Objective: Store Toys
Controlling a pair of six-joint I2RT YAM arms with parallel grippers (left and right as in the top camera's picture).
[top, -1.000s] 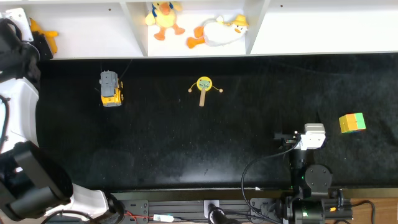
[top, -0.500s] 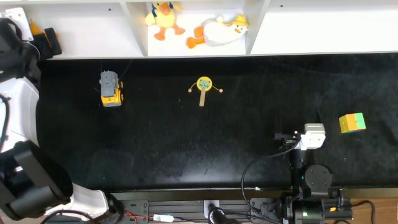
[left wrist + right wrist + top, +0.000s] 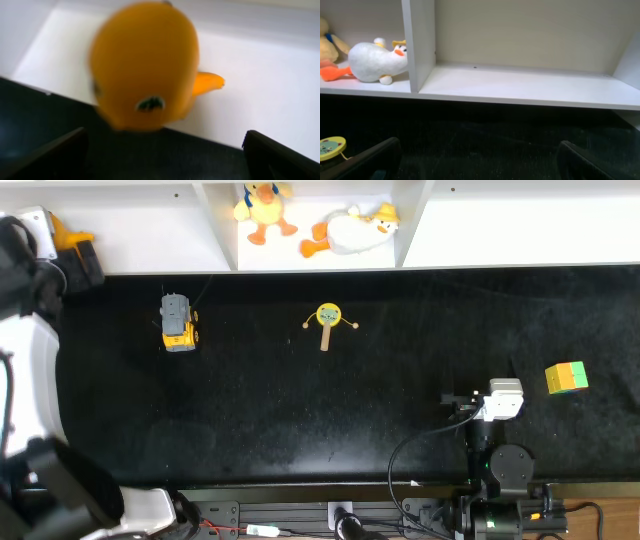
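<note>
An orange plush toy [image 3: 145, 65] lies at the front edge of the white shelf's left compartment [image 3: 260, 95]; in the top view the orange toy [image 3: 68, 232] sits at the far left. My left gripper [image 3: 165, 136] is open just in front of it, its fingers [image 3: 84, 264] apart and over the black mat. My right gripper [image 3: 479, 145] is open and empty, high above the mat at the front right [image 3: 458, 404], facing the empty right compartment [image 3: 530, 85]. On the mat lie a yellow and grey truck [image 3: 178, 322], a rattle drum [image 3: 328, 318] and a coloured cube [image 3: 566, 377].
A yellow duck plush [image 3: 263, 205] and a white goose plush [image 3: 350, 230] lie in the middle shelf compartment. A white divider [image 3: 421, 45] separates it from the right one. Cables run along the front edge by the right arm's base [image 3: 510, 465].
The left gripper has drawn back from the shelf toward the mat, and the orange toy stays at the compartment's edge. The right arm has not moved.
</note>
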